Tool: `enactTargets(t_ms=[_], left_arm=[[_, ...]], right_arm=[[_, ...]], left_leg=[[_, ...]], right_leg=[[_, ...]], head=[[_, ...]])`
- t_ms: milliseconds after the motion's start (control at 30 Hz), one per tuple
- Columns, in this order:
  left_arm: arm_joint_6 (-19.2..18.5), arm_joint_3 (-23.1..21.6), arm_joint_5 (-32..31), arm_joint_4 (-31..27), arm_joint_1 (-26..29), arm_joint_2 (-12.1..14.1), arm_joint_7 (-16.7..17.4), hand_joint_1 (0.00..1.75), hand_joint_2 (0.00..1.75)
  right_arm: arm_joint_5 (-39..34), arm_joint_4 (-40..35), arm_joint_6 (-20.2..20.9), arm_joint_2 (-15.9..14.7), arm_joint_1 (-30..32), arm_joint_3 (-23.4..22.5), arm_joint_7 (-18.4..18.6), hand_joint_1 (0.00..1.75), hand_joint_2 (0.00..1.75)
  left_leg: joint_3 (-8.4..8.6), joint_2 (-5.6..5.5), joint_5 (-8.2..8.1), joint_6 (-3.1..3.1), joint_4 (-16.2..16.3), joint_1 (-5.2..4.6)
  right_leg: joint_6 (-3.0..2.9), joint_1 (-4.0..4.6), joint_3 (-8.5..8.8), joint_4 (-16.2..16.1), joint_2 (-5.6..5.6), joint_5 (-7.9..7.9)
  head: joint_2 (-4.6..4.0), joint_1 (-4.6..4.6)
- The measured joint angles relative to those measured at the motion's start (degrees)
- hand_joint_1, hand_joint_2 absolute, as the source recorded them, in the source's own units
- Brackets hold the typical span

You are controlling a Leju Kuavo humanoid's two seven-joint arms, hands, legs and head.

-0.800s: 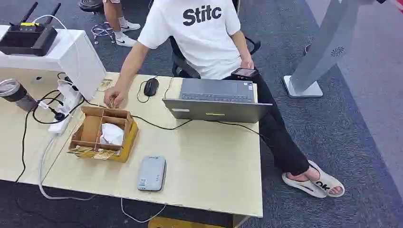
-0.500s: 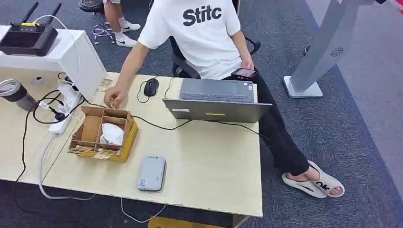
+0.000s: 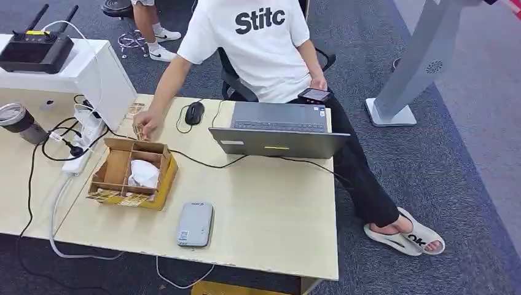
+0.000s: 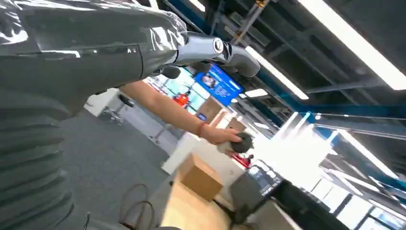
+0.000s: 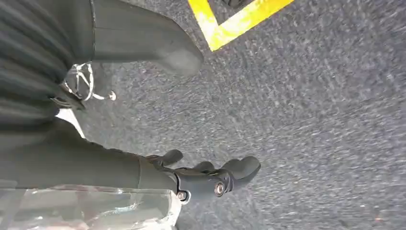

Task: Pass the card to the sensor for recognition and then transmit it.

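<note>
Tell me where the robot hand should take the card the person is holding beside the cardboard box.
Probably take the card by its free edge facing the cardboard box, reaching over the box from the robot's side: the person's hand covers its far end. The card is too small to judge its tilt.

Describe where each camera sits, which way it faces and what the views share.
Head view: high, looking down at the table, cardboard box, laptop and seated person.
Left wrist view: behind the left hand, tilted towards the ceiling; shows another person's arm and another box.
Right wrist view: behind the right hand, facing carpet.
</note>
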Motion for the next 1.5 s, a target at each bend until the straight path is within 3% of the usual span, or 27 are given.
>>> enactTargets(t_ms=[67,100,167,233,367,533,700,1133,1500], left_arm=[[0.52,-3.76,-0.28,0.18,-1.89,1.53,0.79,0.00,1.75],[1.76,-7.31,-1.37,0.85,-4.24,3.17,2.95,0.00,1.75],[6.02,-16.55,-4.23,2.99,-9.03,6.37,10.64,0.00,1.75],[7.58,-23.33,-7.09,4.66,-12.35,7.91,15.20,0.00,1.75],[6.62,-33.35,-10.84,8.17,-17.28,9.29,18.88,0.00,1.75],[5.35,-41.03,-13.20,10.51,-20.23,9.75,20.89,0.00,1.75],[6.16,-45.78,-15.80,11.80,-21.68,9.75,21.40,0.00,1.75],[9.99,-52.99,-22.34,12.20,-21.76,9.72,20.85,0.00,1.75],[10.05,-54.92,-22.64,11.91,-21.31,9.72,20.85,0.00,1.75]], right_arm=[[0.37,1.07,-0.04,-0.68,-0.17,0.02,0.00,0.00,1.75],[1.39,2.37,-0.09,-1.22,-0.24,0.09,0.17,0.00,1.75],[4.09,4.30,-0.09,-2.38,-0.80,0.24,0.53,0.00,1.75],[5.71,5.36,-0.07,-3.10,-1.46,0.39,1.05,0.00,1.75],[6.08,6.93,0.00,-4.24,-1.41,0.61,1.60,0.00,1.75],[6.27,7.61,0.22,-4.92,-1.38,0.66,1.60,0.00,1.75],[6.60,7.89,0.79,-5.40,-1.37,0.85,1.51,0.00,1.75],[7.76,8.52,0.61,-6.21,-1.19,1.40,0.02,0.00,1.75],[7.82,8.76,0.61,-6.47,-1.18,1.62,0.02,0.00,1.75]], left_leg=[[-0.01,0.02,0.08,-0.08,0.04,0.06],[-0.19,-0.06,0.18,-0.07,0.08,0.17],[-0.45,-0.55,0.41,-0.12,0.03,0.18],[-0.41,-0.47,0.47,-0.19,0.00,0.13],[-0.57,-0.22,0.63,-0.15,0.03,0.15],[-0.65,-0.07,0.64,-0.17,0.03,0.15],[-0.67,-0.05,0.63,-0.17,0.03,0.15],[-0.77,-0.04,0.63,-0.17,0.02,0.16],[-0.78,-0.04,0.63,-0.17,0.02,0.16]], right_leg=[[-0.10,0.05,-0.15,0.00,0.01,0.12],[-0.07,0.11,-0.16,-0.01,-0.06,0.16],[0.00,0.13,-0.14,0.01,-0.52,0.28],[-0.16,0.11,-0.13,0.05,-0.47,0.43],[-0.08,0.12,-0.31,0.05,-0.23,0.64],[-0.13,0.11,-0.43,0.06,-0.05,0.68],[-0.13,0.11,-0.47,0.06,-0.03,0.68],[-0.13,0.11,-0.54,0.06,-0.03,0.67],[-0.14,0.12,-0.56,0.06,-0.03,0.67]], head=[[0.00,-0.07],[0.00,-0.11],[0.00,0.20],[0.00,0.13],[0.00,0.17],[0.00,0.11],[0.00,0.11],[0.00,0.11],[0.00,0.11]])
